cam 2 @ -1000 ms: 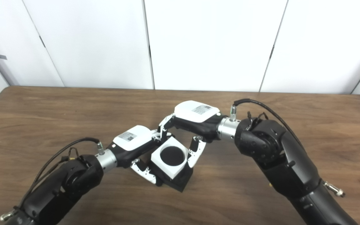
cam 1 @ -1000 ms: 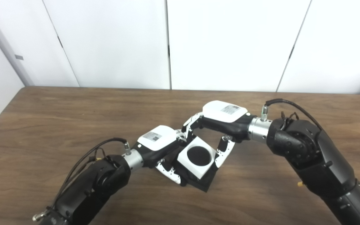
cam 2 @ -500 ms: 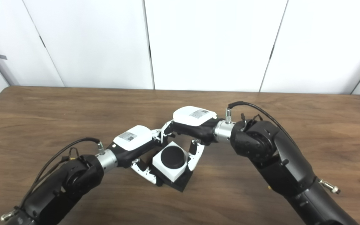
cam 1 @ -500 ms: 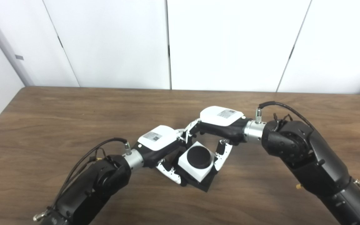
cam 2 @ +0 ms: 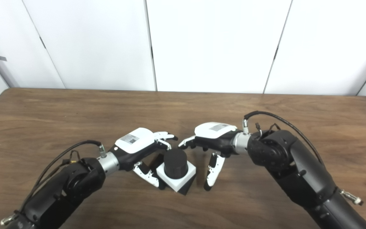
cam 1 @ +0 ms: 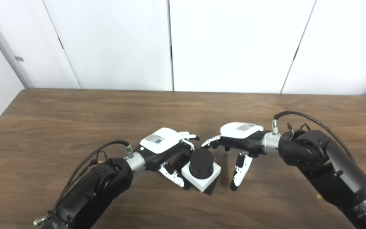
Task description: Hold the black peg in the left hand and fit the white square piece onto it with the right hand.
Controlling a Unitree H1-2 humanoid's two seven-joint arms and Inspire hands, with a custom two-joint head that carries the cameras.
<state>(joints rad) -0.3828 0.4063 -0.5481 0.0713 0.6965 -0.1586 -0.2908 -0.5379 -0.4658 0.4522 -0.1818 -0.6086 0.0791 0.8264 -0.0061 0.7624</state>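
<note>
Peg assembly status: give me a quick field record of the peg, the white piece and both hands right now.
black peg: upright, sticking up through the white piece
white square piece: seated around the peg, over the black base
left hand: beside the assembly; hold on it unclear
right hand: open, apart from the piece, to its right
table: wooden, assembly resting on it

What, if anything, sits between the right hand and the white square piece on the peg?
Nothing visible. The right hand is open, off to the right of the white square piece, with only bare table in the gap. The piece sits low around the black peg, and the left hand is on the left side of it.
</note>
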